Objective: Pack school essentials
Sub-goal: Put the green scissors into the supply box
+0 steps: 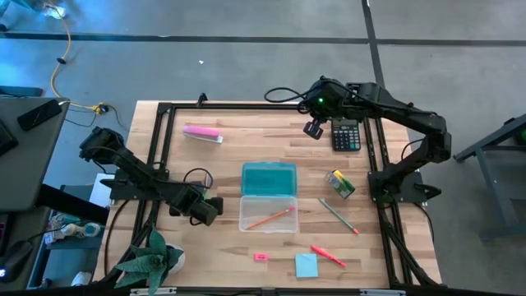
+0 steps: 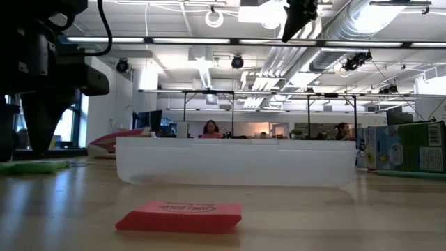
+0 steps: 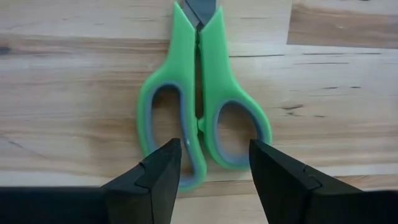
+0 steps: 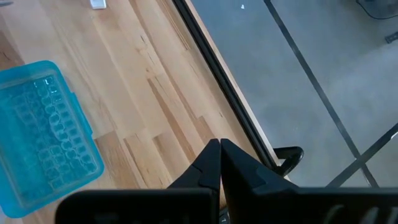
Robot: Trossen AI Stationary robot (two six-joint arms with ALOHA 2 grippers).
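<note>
Green-handled scissors point(image 3: 202, 99) flat on the surface, left of the clear box point(image 1: 269, 212) | left tool point(image 3: 214, 163) spread over handles | right tool point(image 4: 220, 163) clenched, empty | risk: flat handles slip at closing

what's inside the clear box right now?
The clear box holds one orange pencil, lying diagonally. Nothing else shows inside. Its teal lid lies open behind it, covering none of the interior.
</note>
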